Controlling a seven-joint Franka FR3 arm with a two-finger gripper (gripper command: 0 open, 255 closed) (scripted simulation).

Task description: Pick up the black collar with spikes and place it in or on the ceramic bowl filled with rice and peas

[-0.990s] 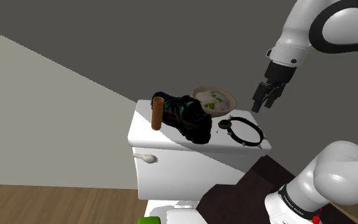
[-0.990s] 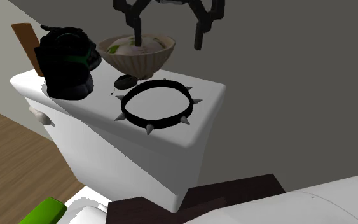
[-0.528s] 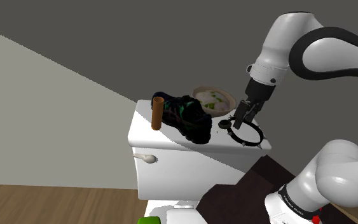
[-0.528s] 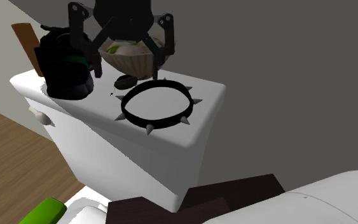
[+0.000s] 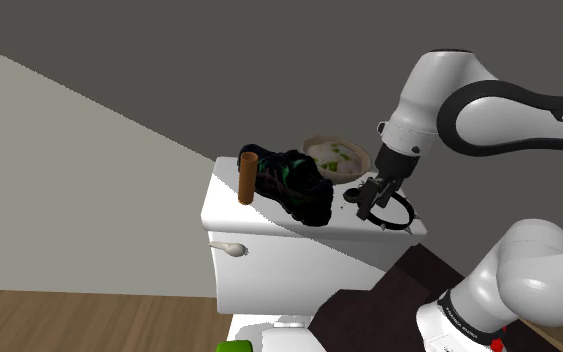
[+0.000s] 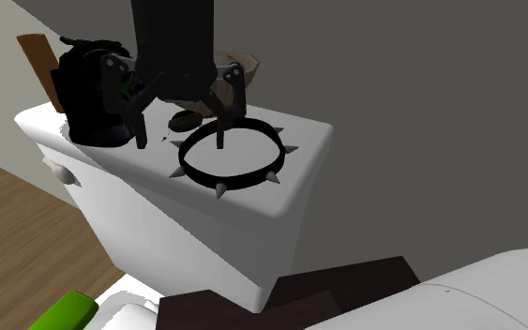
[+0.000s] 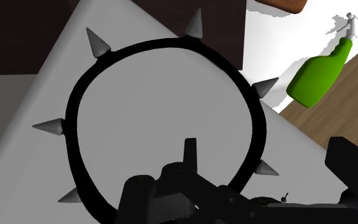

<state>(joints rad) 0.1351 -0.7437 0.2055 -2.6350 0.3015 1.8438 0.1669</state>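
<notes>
Black collar [image 7: 73,143]: thin round band, grey cone spikes, flat on smooth white tank [image 6: 304,141]; end effector [image 6: 183,141] unclenched, straddling band.

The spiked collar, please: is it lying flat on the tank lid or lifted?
Lying flat: the collar rests on the tank lid, with the open gripper straddling its band, not clasping it.

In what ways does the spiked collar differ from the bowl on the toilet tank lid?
The collar is a thin black ring with grey spikes; the bowl is beige and deep. The collar lies flat; the bowl stands upright, holding white and green food. Both rest on the white tank lid.
</notes>
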